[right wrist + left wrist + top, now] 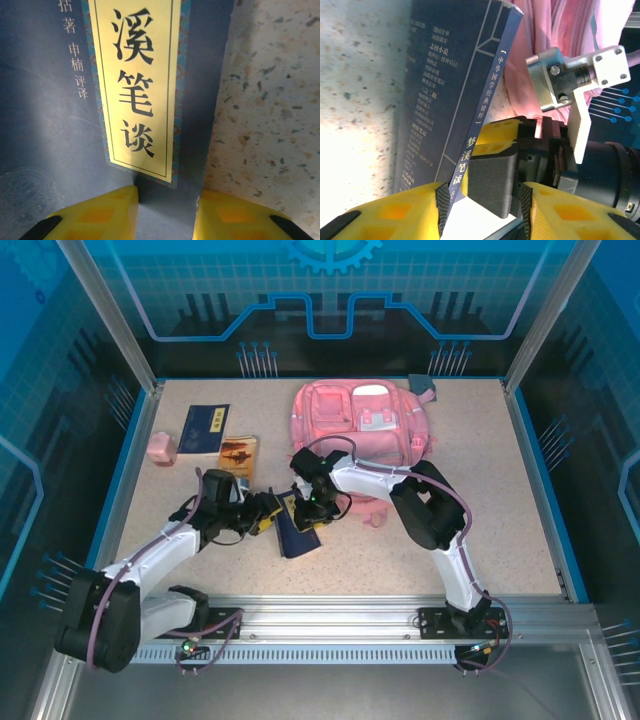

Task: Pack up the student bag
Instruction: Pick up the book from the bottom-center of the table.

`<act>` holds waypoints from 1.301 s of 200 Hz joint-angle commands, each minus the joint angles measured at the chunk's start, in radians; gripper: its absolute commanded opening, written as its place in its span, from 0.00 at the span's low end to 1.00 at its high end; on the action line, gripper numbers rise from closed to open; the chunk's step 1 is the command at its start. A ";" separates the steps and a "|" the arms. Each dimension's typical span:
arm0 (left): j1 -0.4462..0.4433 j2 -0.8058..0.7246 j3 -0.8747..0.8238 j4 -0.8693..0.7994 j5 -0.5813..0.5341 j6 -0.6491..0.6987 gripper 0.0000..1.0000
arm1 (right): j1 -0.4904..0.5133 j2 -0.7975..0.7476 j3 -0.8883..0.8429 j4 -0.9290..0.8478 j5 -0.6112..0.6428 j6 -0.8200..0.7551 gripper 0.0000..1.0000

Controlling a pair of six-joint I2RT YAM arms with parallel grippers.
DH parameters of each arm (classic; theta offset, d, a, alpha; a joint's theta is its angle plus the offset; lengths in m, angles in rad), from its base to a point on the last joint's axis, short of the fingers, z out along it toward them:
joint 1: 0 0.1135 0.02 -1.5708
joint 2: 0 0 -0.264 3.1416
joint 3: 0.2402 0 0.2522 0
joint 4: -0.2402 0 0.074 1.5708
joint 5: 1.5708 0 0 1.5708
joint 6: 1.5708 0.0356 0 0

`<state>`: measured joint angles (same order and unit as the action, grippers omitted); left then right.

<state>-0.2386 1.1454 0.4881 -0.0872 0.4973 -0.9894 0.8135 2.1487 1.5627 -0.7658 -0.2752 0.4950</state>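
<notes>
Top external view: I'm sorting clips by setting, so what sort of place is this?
Probably a robot demo or lab cell: a speckled table boxed in by aluminium posts, blue tech-patterned panels behind, and two robot arms bolted to a rail.

Right arm (440,520) partly hides the student bag (330,420).

A small pink block (161,448) lies on the left side of the speckled table (480,500), just beside a blue book (205,427) and a brown book (238,453). A dark navy book (298,538) with a Chinese title is near the middle.
</notes>
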 commanded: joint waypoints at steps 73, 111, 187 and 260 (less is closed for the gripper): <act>-0.016 0.114 0.041 -0.082 -0.013 0.083 0.50 | 0.000 0.014 -0.031 0.054 -0.009 0.005 0.34; -0.016 0.114 0.078 -0.164 -0.070 0.141 0.26 | -0.006 -0.003 -0.030 0.059 -0.004 0.011 0.35; -0.016 -0.045 0.239 -0.276 -0.184 0.209 0.05 | -0.107 -0.335 -0.198 0.277 -0.013 0.097 0.75; -0.014 -0.061 0.415 -0.056 -0.160 0.083 0.03 | -0.262 -0.599 -0.430 0.715 -0.213 0.410 0.97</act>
<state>-0.2520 1.0824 0.8299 -0.2737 0.3134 -0.8398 0.5697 1.6020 1.1999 -0.2695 -0.3851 0.7395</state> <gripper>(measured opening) 0.125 0.942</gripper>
